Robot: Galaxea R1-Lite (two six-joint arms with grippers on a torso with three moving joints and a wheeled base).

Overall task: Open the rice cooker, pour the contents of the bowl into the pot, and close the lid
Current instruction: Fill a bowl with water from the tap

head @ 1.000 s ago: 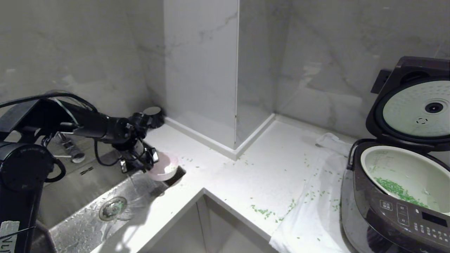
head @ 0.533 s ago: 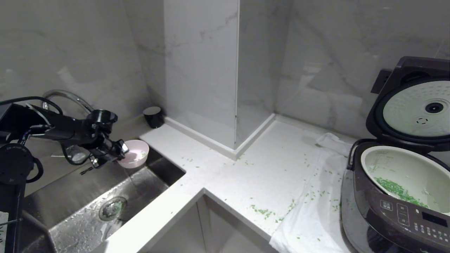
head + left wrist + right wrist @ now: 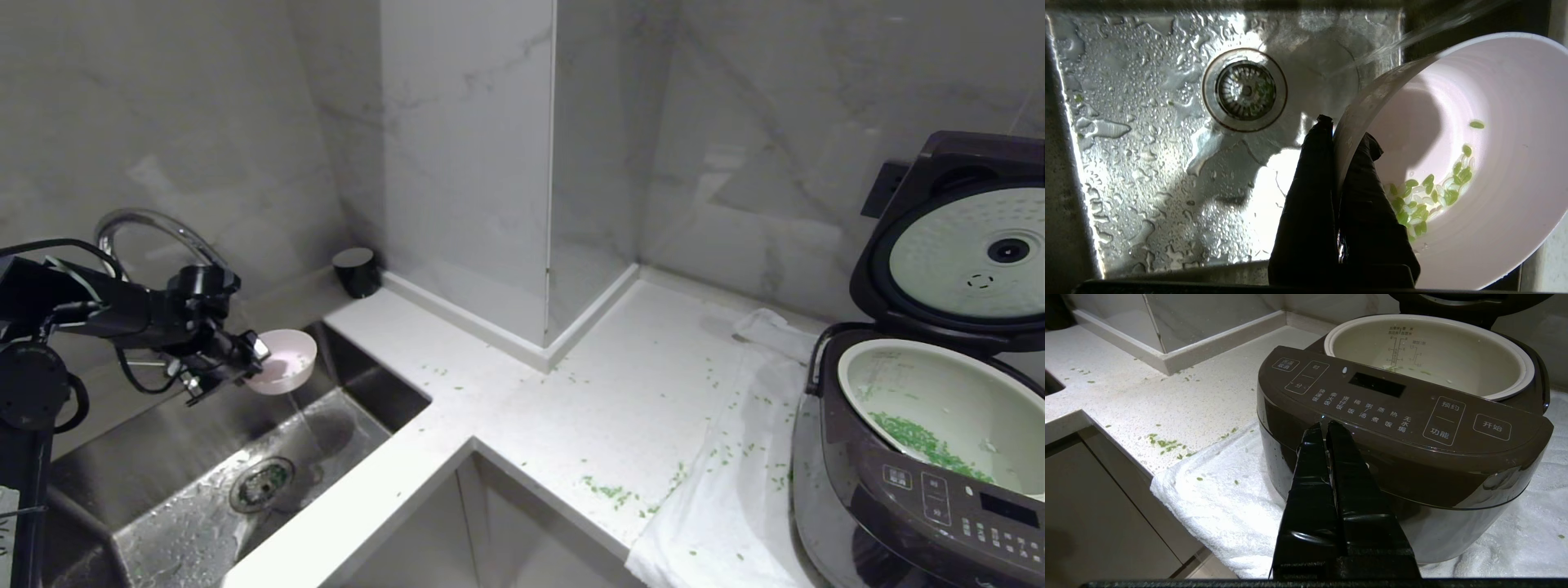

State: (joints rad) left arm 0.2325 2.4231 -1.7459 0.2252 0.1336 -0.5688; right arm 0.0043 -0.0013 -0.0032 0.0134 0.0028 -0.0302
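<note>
**Bowl over the sink, cooker open with green bits in the pot**

The left gripper (image 3: 1339, 134) is clamped on the rim of the bowl (image 3: 283, 371), one finger inside and one outside the wall, holding it tilted above the steel sink (image 3: 163, 457). A few of the contents (image 3: 1429, 196) — small green bits mixed with pale ones — cling to the bowl's white inside near the gripped edge. A thin stream of water (image 3: 300, 420) falls past the bowl toward the wet sink floor, near the round drain (image 3: 261, 483), which also holds some green specks.

At the far right the rice cooker (image 3: 922, 490) stands on a white towel (image 3: 718, 523) with the lid (image 3: 955, 245) swung up, its dimpled inner plate facing forward. The pot (image 3: 939, 400) sits in the cooker with a band of green bits along its near side. More bits lie scattered on the counter (image 3: 571, 408) and towel.

The right gripper (image 3: 1327, 426) hangs just before the cooker's front panel — fingers pressed together, holding nothing.
</note>
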